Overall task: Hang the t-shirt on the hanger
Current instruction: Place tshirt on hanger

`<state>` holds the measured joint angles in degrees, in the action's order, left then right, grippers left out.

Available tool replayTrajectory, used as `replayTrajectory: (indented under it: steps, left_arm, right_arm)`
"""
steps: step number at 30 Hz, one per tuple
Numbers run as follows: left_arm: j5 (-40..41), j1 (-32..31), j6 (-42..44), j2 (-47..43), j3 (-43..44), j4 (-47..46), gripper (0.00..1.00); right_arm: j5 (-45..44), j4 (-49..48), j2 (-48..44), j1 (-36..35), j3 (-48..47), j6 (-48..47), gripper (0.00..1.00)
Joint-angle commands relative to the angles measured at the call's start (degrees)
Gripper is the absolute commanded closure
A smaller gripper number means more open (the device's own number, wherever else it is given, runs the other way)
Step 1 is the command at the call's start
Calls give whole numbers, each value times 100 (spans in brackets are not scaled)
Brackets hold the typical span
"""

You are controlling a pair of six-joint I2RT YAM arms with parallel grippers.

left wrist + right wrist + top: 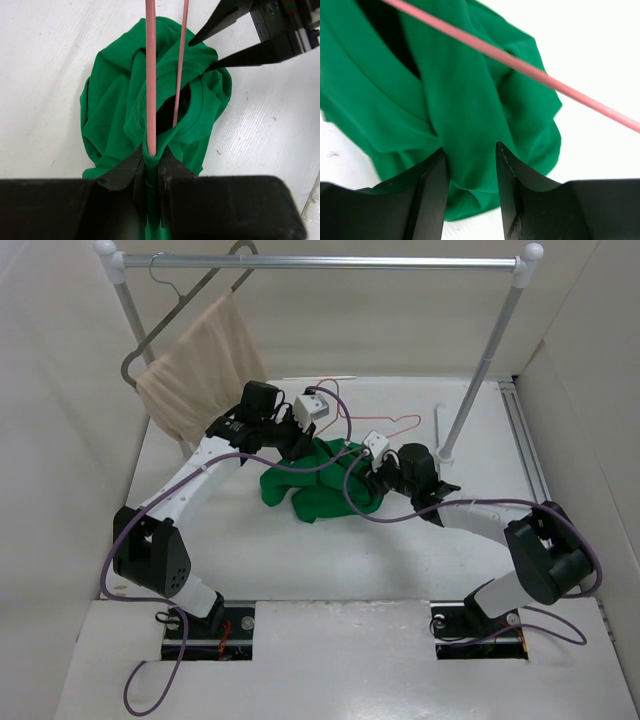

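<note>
The green t-shirt lies bunched on the white table between both arms. The thin pink hanger lies just behind it, one end running into the cloth. In the left wrist view two pink wires run into the neck opening of the t-shirt. My left gripper is shut on the ribbed collar, right where the wire meets it. My right gripper is open, its fingers on either side of a fold of the t-shirt, with the hanger wire crossing above. The right gripper also shows in the left wrist view, at the shirt's far edge.
A clothes rack spans the back, its right post footed close to the hanger. A beige garment hangs on a dark grey hanger at the rack's left end. Walls enclose the table on both sides.
</note>
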<state>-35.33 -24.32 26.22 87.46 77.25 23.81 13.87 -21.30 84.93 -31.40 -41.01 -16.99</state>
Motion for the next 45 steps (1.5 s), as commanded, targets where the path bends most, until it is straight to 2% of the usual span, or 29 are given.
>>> replayTrajectory:
  steps: [1,7,16,17,20,22,23,25,28,29,31,33,34,37,39,40,43,45]
  left_arm:
    - [-114,-3,76,-388,-61,-44,100]
    - [-114,-3,77,-388,-61,-43,100]
    - [-176,-3,129,-335,-61,-43,100]
    - [-228,-3,129,-335,-61,-43,100]
    - [-281,-3,77,-335,-61,-96,100]
    - [-333,-3,-11,-335,-114,-148,100]
    - [-334,-3,-81,-335,-114,-149,100]
    - [-334,-3,-82,-335,-114,-149,100]
    - [-456,58,390,-457,-167,245,100]
    - [-509,59,393,-458,-167,247,100]
    - [-684,181,901,-519,-219,544,100]
    - [-738,182,1462,-572,-219,999,100]
    - [-738,182,2213,-572,-306,1142,100]
    - [-300,182,2729,-905,-737,969,100]
    - [305,182,3011,-1116,-1035,644,100]
    - [542,182,3012,-1352,-1376,111,100]
    - [1457,182,2854,-1591,-1861,-604,100]
    - [2157,182,2583,-1653,-1933,-1210,100]
  right_arm:
    - [-156,-7,50,72,-188,-163,55]
    - [-367,240,50,125,-135,-401,56]
    - [-684,425,-65,318,-160,-507,52]
    - [-510,425,14,318,-257,-507,55]
    - [-385,425,366,318,-644,-507,72]
    - [-254,294,507,318,-706,-367,94]
    - [-253,215,568,371,-706,-131,100]
    - [-201,-170,508,546,-479,177,100]
    - [-68,-646,79,1405,267,976,100]
    - [-68,-647,-19,1574,269,979,100]
    - [-68,-647,-177,1855,401,1031,100]
    - [-68,-244,-309,2206,288,1031,100]
    - [-68,-147,-310,2321,287,1031,100]
    - [11,108,-520,2796,173,1031,100]
    - [63,292,-643,3016,173,1031,100]
    - [116,293,-766,3199,173,953,100]
    - [266,600,-994,3315,120,900,100]
    - [440,802,-1082,3316,-37,847,100]
